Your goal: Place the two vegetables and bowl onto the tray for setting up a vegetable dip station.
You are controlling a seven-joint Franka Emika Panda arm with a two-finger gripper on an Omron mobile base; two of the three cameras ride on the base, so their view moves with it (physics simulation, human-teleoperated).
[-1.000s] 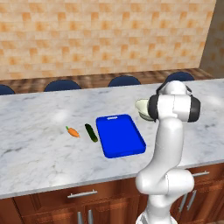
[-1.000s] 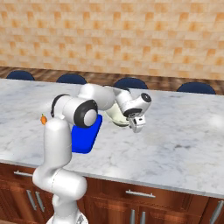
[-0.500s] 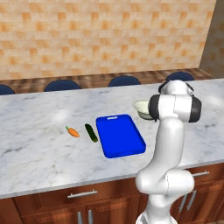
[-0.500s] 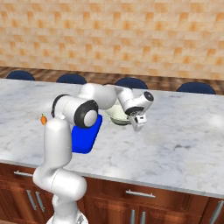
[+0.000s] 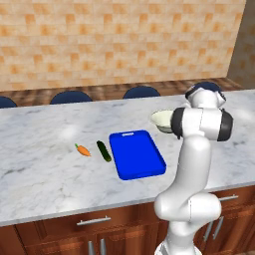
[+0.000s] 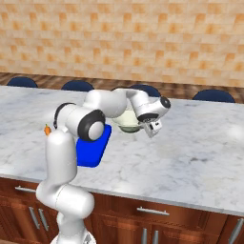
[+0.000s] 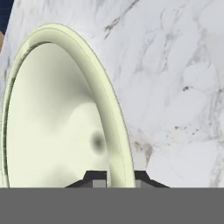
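The pale cream bowl with a greenish rim is held tilted above the marble counter to the right of the blue tray. My gripper is shut on the bowl's near rim, one fingertip inside and one outside. From the right base camera the gripper hangs at the right edge of the bowl. The bowl is partly hidden by my arm in the left base view. The orange carrot and the dark green cucumber lie side by side on the counter left of the tray. The tray has nothing on it.
Dark blue stool tops line the far side of the counter, in front of a tiled wall. Bare marble stretches to the right of the bowl. Wooden drawers run under the counter's front edge.
The jaws have stayed shut on the bowl's rim. The hand has risen slightly with the bowl. Tray, carrot and cucumber have not moved.
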